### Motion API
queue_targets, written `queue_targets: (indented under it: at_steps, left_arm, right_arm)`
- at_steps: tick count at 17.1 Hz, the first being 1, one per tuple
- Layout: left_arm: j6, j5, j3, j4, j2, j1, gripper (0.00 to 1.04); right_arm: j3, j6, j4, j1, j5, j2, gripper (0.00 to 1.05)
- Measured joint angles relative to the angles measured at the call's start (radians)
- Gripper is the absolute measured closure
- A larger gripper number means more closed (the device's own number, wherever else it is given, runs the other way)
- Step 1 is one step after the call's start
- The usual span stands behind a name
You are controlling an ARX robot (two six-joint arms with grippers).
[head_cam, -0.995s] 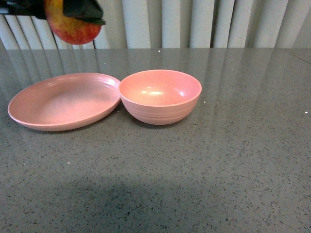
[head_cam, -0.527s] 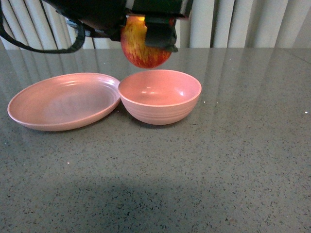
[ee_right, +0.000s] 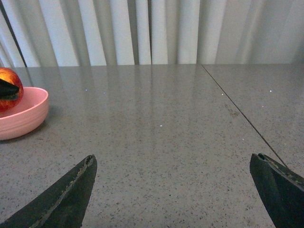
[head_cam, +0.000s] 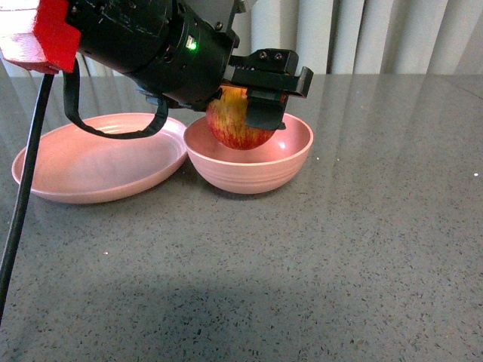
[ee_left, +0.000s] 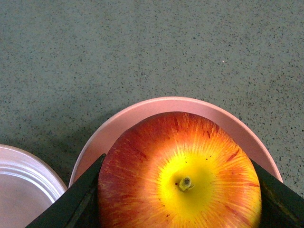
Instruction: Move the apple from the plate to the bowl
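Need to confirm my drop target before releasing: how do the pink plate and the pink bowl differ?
The plate is wide and shallow; the bowl is narrower and deep. The bowl's outer wall has faint horizontal ridges; the plate's looks smooth. The plate holds nothing, while the apple, gripped by the left end effector, hangs partly inside the bowl. Both are glossy pink, side by side.

Red, yellow-streaked apple (head_cam: 232, 124), stem up, is gripped in the left tool (head_cam: 245, 113) and dips into the deep pink bowl (head_cam: 249, 172) beneath. The shallow pink plate (head_cam: 90, 162) lies left of the tool.
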Motion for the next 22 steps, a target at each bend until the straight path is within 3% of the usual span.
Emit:
queue_targets:
  at_steps: [15,18,22]
  left_arm:
    - [-0.027,0.022,0.016,0.01,0.064,0.007,0.35]
    - [-0.028,0.027,0.017,0.005,0.064,0.007,0.08]
    - [-0.028,0.031,0.018,0.005,0.064,0.007,0.07]
  right_arm:
    - [0.0,0.0,0.0,0.0,0.0,0.0,0.07]
    - [0.0,0.0,0.0,0.0,0.0,0.0,0.07]
    - [0.0,0.0,0.0,0.0,0.0,0.0,0.07]
